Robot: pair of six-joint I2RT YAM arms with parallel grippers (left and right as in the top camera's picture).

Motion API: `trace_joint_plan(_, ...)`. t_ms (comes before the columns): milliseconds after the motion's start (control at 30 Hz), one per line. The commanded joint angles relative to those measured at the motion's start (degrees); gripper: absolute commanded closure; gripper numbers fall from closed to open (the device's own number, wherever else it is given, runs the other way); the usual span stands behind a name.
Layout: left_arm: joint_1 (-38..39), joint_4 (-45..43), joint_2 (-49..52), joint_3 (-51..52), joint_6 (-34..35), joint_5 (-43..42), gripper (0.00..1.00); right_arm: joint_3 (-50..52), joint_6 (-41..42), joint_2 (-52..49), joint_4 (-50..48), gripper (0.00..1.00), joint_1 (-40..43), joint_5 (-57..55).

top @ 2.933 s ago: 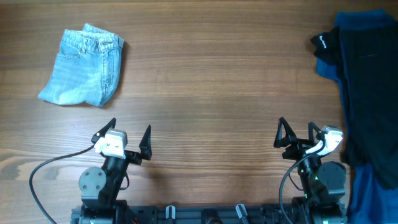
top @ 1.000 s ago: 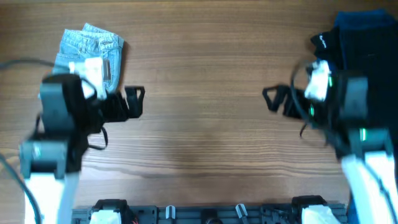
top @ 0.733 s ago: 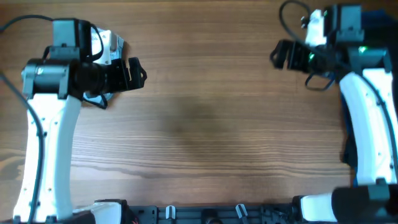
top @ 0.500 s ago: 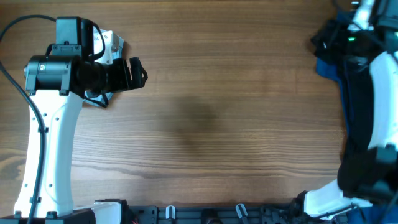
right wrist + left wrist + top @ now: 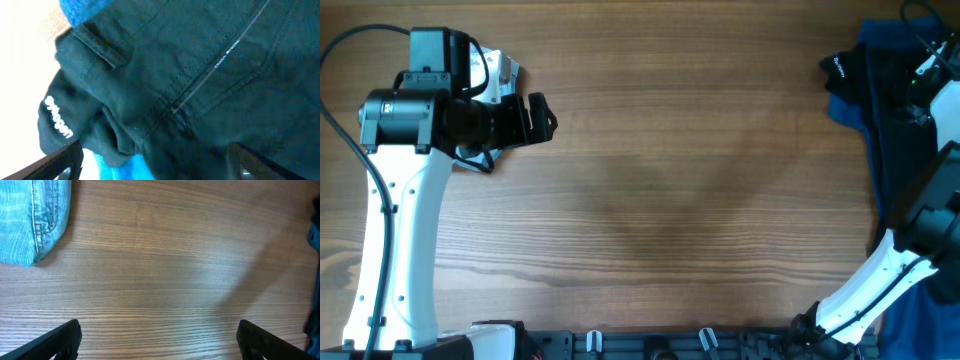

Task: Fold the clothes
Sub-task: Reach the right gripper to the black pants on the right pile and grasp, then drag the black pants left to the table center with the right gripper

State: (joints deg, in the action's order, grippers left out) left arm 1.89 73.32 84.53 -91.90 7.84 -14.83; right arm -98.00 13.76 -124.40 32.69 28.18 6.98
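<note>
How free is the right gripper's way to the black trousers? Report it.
Likely free: the right gripper hangs open directly above the black trousers, with nothing between its fingers and the cloth, which lies atop a blue garment.

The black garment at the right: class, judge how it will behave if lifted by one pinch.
Probably floppy: the black garment lies in soft rumpled folds by its white logo, so it should sag. Its stitched seams suggest woven cloth, likely not slippery. It overlaps blue cloth, which may drag along.
</note>
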Motion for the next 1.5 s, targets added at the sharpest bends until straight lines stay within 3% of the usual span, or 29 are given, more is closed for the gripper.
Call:
trace_joint_plan(0,0.3,-0.1,-0.4,-1.3,0.2,-0.8,0.00,-0.4,-0.2,-2.5,-0.3,0.18,-0.4,-1.3)
trace_joint_plan(100,0.3,-0.5,-0.4,-1.3,0.4,-0.8,0.00,0.3,-0.2,-3.7,0.0,0.25,-1.2,-5.1)
trace_joint_plan(167,0.2,-0.4,-0.4,-1.3,0.4,-0.8,0.00,0.3,0.0,-3.8,-0.1,0.40,-1.6,-6.6)
trace_joint_plan(300,0.3,-0.4,-0.4,-1.3,0.4,-0.8,0.00,-0.2,0.5,-1.7,0.5,0.96,-1.6,-6.6)
trace_joint_plan(467,0.2,0.5,-0.4,-1.3,0.3,-1.6,0.00,-0.4,1.6,11.0,1.6,0.96,-2.1,7.2)
trace_joint_plan(633,0.2,0.7,-0.9,-1.3,0.3,-1.6,0.00,-0.4,1.2,21.9,7.5,0.96,-9.3,11.1)
trace_joint_plan(800,0.2,0.7,-2.1,-1.3,-0.1,-1.5,0.00,2.1,1.2,20.5,13.1,0.96,-26.5,11.1)
trace_joint_plan(1000,0.2,0.7,-2.7,-1.3,-0.1,-1.3,0.00,5.2,1.2,10.8,10.5,0.96,-49.9,11.1)
trace_joint_plan(1067,0.2,0.7,-2.7,-1.3,-0.1,-1.3,0.00,5.2,-2.8,9.0,9.9,0.95,-56.0,12.0)
trace_joint_plan(1167,0.2,0.7,-2.7,-1.3,-0.1,-1.1,0.00,5.0,-8.9,9.2,8.4,0.79,-62.7,6.4)
trace_joint_plan(1233,0.2,0.7,-2.7,-1.3,-0.1,-1.1,0.00,5.0,-3.9,9.9,7.8,0.55,-62.6,-0.9)
trace_joint_plan(1367,0.3,-1.1,-2.3,-1.3,-0.1,-1.2,0.00,5.0,2.2,10.8,9.0,0.42,-53.0,-0.9)
trace_joint_plan(1400,0.2,-1.5,-2.0,-1.3,-0.1,-1.2,0.02,5.0,3.6,10.8,10.1,0.38,-49.8,0.4)
trace_joint_plan(1467,0.3,-1.8,-1.6,-1.3,-0.1,-1.2,0.21,5.0,4.7,10.8,12.4,0.31,-44.1,3.1)
